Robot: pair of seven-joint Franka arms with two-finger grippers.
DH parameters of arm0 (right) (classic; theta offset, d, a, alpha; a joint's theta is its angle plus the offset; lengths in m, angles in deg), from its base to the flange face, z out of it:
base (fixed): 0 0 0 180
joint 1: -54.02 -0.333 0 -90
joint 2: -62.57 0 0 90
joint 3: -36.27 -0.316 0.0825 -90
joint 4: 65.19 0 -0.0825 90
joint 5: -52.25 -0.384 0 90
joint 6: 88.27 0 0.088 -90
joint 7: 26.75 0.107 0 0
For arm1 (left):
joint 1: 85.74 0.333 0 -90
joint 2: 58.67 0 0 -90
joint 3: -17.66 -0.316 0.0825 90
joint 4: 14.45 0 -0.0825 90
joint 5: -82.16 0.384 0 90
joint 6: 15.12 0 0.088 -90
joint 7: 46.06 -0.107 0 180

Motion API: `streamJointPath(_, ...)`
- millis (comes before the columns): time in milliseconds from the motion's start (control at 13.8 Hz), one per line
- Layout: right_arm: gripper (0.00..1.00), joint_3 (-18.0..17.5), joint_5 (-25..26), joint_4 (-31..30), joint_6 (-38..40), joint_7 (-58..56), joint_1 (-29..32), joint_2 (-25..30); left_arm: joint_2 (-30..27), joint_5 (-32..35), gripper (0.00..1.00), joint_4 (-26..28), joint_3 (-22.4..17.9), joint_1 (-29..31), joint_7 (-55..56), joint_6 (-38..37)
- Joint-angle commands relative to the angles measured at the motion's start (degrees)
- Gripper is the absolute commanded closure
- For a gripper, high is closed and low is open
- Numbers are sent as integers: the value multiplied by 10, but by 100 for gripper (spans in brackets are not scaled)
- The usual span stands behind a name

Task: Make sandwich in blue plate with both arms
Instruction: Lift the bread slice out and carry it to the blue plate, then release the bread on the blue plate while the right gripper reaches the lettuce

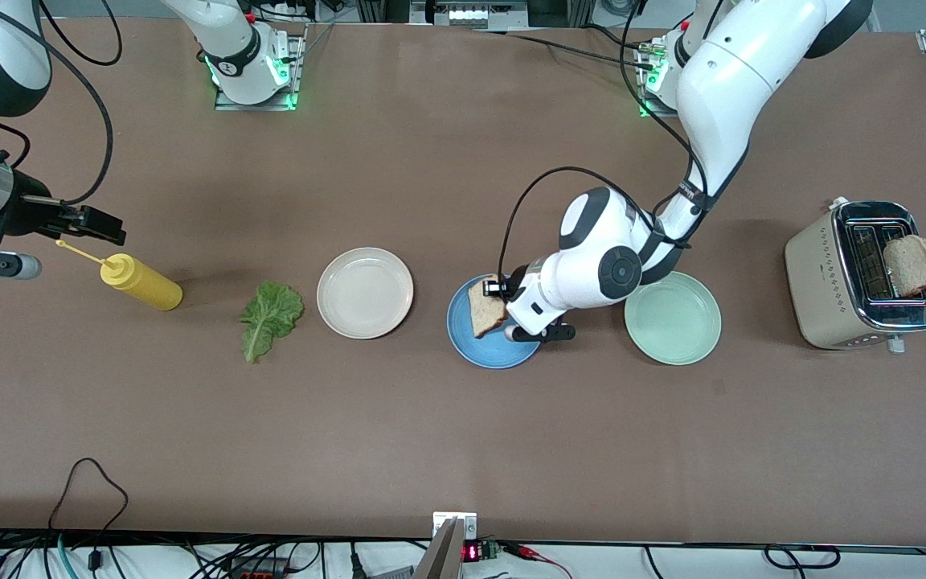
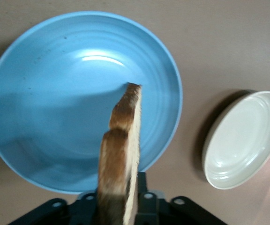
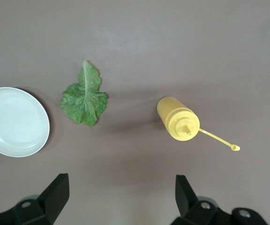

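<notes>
My left gripper (image 1: 497, 289) hangs over the blue plate (image 1: 479, 347), shut on a slice of brown bread (image 1: 485, 305). In the left wrist view the bread slice (image 2: 121, 150) stands on edge between the fingers (image 2: 143, 183), its lower corner low over the blue plate (image 2: 41, 117). The plate holds nothing else. A green lettuce leaf (image 1: 270, 318) lies flat on the table toward the right arm's end. No made sandwich is in view. My right gripper (image 1: 101, 227) waits open over the table by the yellow bottle; between its fingers (image 3: 123, 192) is only bare table.
A cream-white plate (image 1: 365, 292) sits between the lettuce and the blue plate. A mint-green plate (image 1: 672, 318) lies beside the blue one, toward the left arm's end. A toaster (image 1: 833, 281) there holds a second bread slice (image 1: 911, 265). A yellow squeeze bottle (image 1: 141, 281) stands beside the lettuce (image 3: 84, 97).
</notes>
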Motion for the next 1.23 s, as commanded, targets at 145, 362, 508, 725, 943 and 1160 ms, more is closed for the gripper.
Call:
streamJointPath(145, 0, -3, -8, 2, -5, 4, -17, -25, -4, 1, 0, -12, -19, 21, -49, -6)
streamJointPath(362, 0, -3, -9, 2, -19, 6, -17, -51, -32, 1, 0, -12, -21, 32, -53, -28)
streamJointPath(508, 0, -3, -16, 2, -29, 8, -20, -63, -64, 1, 0, -12, -22, 47, -53, -60)
streamJointPath(725, 0, -3, -22, -2, -63, 58, -24, -84, -109, 7, 0, -13, -32, 77, -53, -103)
streamJointPath(943, 0, -3, -22, -4, -101, 110, -37, -113, -151, 149, 0, -14, -59, 91, -49, -149)
streamJointPath(1160, 0, -3, -19, -21, -164, 159, -60, -143, -181, 194, 0, -32, -58, 141, -53, -204)
